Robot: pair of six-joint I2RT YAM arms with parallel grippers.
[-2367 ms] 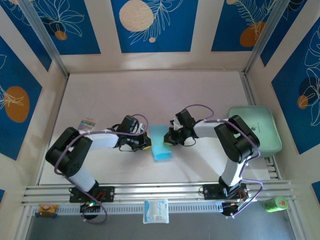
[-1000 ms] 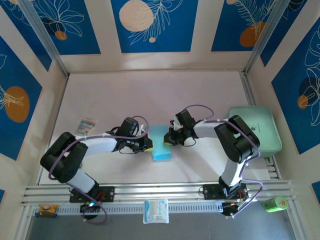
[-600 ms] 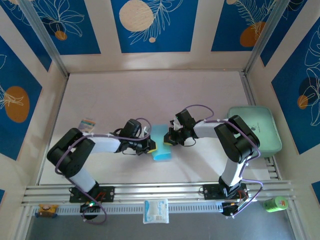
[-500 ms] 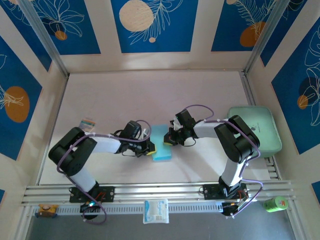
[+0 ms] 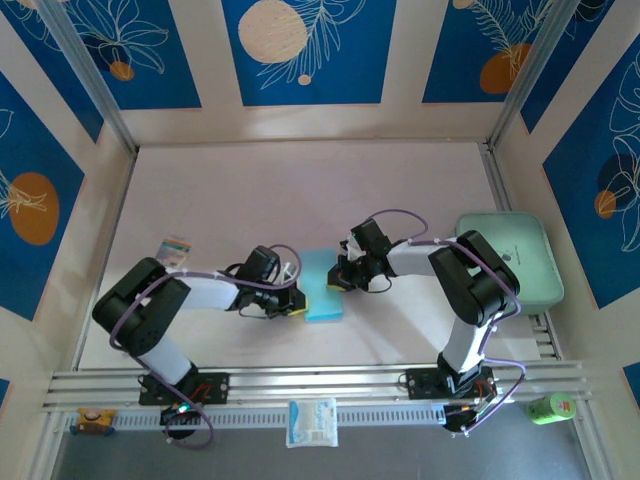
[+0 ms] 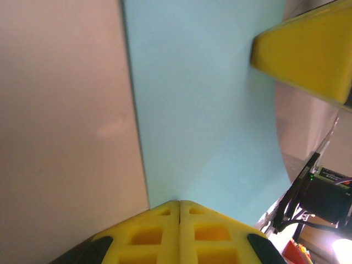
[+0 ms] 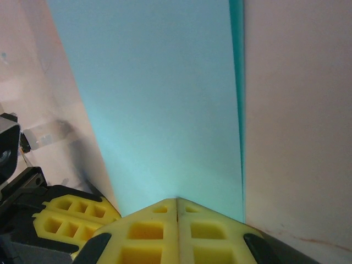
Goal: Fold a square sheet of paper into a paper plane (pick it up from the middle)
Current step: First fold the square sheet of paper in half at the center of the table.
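The pale table point(image 5: 300, 190) takes up most of the floor of the cell. The two arms reach in over it from the near rail. The left arm point(image 5: 190, 290) lies low and points right, and the right arm point(image 5: 460, 270) bends round to point left, so their wrists nearly meet in the middle. A mint-green tray point(image 5: 505, 262) sits at the table's right edge, just beside the right arm's elbow.

Between the two wrists the light blue sheet of paper point(image 5: 322, 285) lies flat on the table. From above it looks like a narrow rectangle rather than a square. In the right wrist view a darker teal strip runs along one long edge, like a second layer.

The left gripper point(image 6: 180, 204) has its yellow pads clenched tight together, with the tips at the paper's near-left edge. The right gripper point(image 7: 177, 201) is also clenched with no gap, and its tips rest on the sheet from the opposite side. I see no paper pinched between either pair.

A white packet point(image 5: 312, 422) lies in front of the rail. A small green container point(image 5: 550, 407) is at the near right, and a small striped packet point(image 5: 175, 246) at the left.
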